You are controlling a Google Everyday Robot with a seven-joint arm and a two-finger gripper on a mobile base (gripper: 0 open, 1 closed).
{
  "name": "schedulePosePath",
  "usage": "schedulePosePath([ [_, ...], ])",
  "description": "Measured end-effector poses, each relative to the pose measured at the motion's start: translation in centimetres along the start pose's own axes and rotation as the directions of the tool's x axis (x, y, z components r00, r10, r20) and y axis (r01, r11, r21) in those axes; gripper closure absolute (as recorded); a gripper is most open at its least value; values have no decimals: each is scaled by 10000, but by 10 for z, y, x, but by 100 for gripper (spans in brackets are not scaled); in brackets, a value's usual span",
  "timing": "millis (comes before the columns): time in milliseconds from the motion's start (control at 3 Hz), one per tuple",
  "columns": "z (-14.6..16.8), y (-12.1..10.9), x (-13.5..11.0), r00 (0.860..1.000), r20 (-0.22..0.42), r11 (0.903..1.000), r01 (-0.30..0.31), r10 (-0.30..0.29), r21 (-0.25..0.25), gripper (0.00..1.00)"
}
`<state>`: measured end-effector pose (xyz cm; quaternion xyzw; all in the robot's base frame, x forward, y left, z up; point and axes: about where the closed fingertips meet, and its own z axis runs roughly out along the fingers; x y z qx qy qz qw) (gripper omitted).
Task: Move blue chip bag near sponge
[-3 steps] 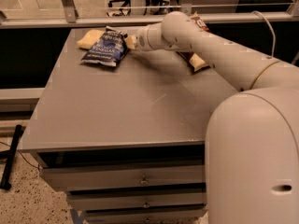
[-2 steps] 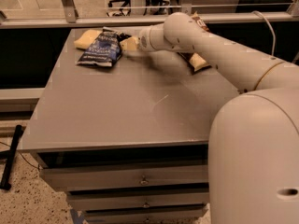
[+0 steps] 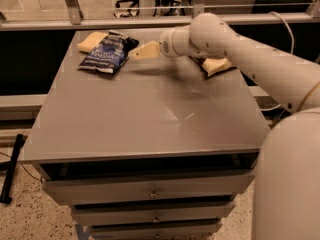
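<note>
**Blue chip bag and gripper, camera view.** The blue chip bag lies flat on the grey table, dark blue with white lettering. It sits in the far-left part of the top, its long axis running slantwise from the near left to the far right.

The sponge, pale yellow, lies just behind and to the left of the bag. It is touching or slightly tucked under the bag's far-left edge.

The gripper hovers just to the right of the bag, level with the bag's right-hand edge, its tan tip pointing left toward it. Whether the tip touches the bag cannot be told, but the gripper is wide apart. Nothing is seen held in it.

The white arm runs from the gripper away to the right of the bag, then down toward the near right. A brown and tan chip bag lies well to the right of the blue bag, partly hidden behind the arm. Stacked drawer fronts show below the table's near edge.
</note>
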<state>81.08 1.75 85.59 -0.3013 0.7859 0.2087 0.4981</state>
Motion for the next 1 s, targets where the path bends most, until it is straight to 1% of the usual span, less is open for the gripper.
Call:
schedulePosePath([
  [333, -58, -2, 10, 9962, 182, 9963, 856, -853, -125, 0],
  [667, -130, 2, 15, 9792, 412, 9788, 2005, -1988, -411, 0],
  [1000, -154, -13, 28, 9635, 313, 9636, 2666, -2659, -202, 0],
])
